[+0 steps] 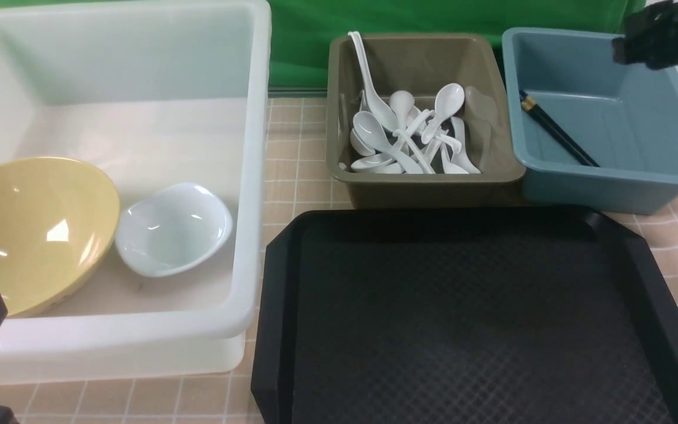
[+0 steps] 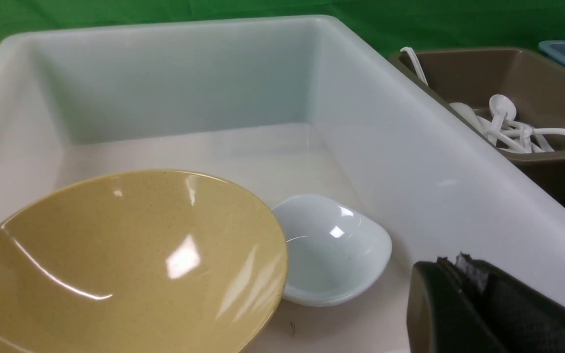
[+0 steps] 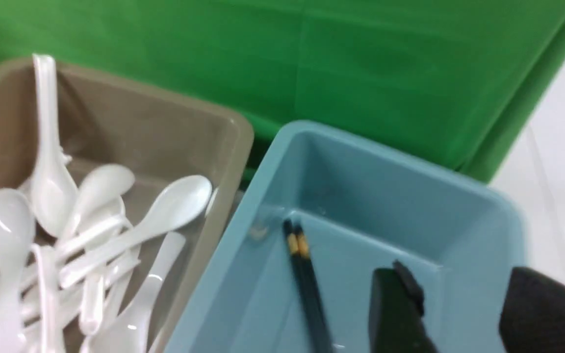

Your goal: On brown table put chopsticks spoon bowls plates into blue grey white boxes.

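Inside the white box (image 1: 253, 176), at nine o'clock, sit two bowls: one yellow bowl (image 1: 27, 229), one small white bowl (image 1: 174, 229); two chopsticks (image 1: 557, 131) lie in the blue box (image 1: 610, 188) at two o'clock; the grey box (image 1: 427, 176) holds many spoons (image 1: 409, 135), too tangled to count; the right gripper (image 3: 464, 314) hangs spread and empty above the chopsticks; the left gripper (image 2: 464, 274) is closed, empty.

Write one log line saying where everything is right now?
chopsticks: in blue box | right tool: open above it | spoons: grey box | bowls: white box | left tool: shut

- Black octagonal tray (image 1: 474, 318): textured, lying flat, well apart from either gripper's fingers.
- Green backdrop cloth (image 1: 433, 17): hanging beyond all fingers.
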